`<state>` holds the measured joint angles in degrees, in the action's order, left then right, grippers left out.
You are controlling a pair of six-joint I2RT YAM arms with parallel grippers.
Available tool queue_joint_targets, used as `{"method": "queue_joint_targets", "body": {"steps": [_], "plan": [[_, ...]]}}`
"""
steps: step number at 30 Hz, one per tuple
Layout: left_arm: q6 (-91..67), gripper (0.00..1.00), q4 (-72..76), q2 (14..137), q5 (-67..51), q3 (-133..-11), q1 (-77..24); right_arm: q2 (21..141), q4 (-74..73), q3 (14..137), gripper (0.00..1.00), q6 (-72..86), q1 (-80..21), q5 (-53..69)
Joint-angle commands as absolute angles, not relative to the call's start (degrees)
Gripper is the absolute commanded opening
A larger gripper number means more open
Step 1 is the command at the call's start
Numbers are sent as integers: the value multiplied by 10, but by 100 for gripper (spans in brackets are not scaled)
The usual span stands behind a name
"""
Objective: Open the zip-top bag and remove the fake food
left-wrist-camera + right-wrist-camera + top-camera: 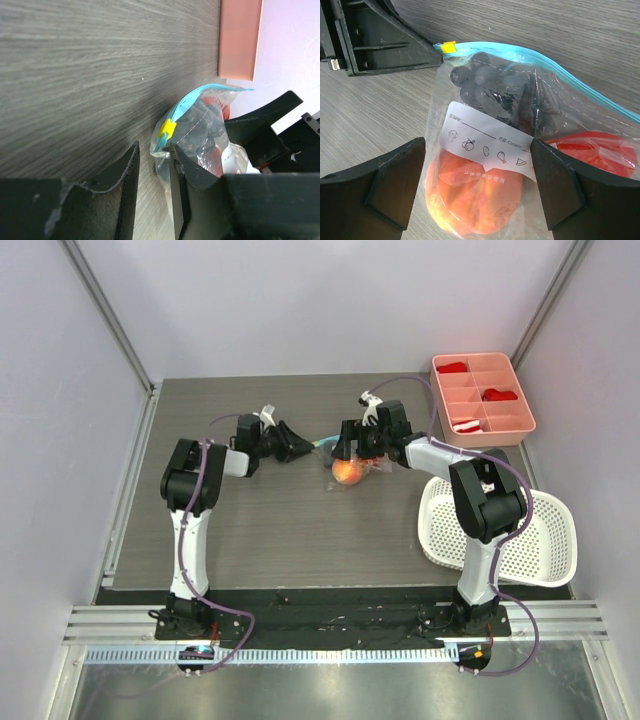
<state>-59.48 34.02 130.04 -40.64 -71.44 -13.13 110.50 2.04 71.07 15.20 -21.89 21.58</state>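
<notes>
The zip-top bag (352, 466) lies mid-table between both grippers. Its teal zip strip (545, 60) carries a yellow slider (449, 47) at one end. Inside is the fake food: a round orange fruit (475, 200), a red piece (600, 150) and a black berry cluster (490, 87). My right gripper (477, 150) is open wide, one finger beside the bag's edge and the other over its middle. My left gripper (154, 147) is open with a narrow gap at the slider (167, 128) corner. A fold of clear plastic rests against its right finger (195, 175).
A pink divided tray (490, 441) with red and white bits stands at the back right; its edge (239, 40) shows in the left wrist view. A white perforated basket (545, 550) sits at the right beside the right arm. Walls enclose the table.
</notes>
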Motion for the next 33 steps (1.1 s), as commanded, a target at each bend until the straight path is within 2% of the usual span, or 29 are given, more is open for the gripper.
{"method": "queue_joint_targets", "body": {"steps": [1,4,6,8,19,26,33], "plan": [[-601,29,358,1309,-419,-745,-133,1079,31,709,91,155,-217,226],[-606,23,359,1310,-422,-750,-135,1075,30,709,91,155,-217,223],[-609,15,365,1310,-425,-751,-138,1072,30,708,91,154,-217,219],[-617,0,372,1304,-427,-747,-138,1069,27,706,91,151,-217,214],[-585,0,303,1204,-434,-766,-138,1046,0,717,92,154,-217,179],[-548,0,246,1126,-427,-768,-143,1034,-108,791,92,247,-222,71],[-468,0,135,1082,-414,-795,-184,989,-214,854,93,325,-256,-114]]}}
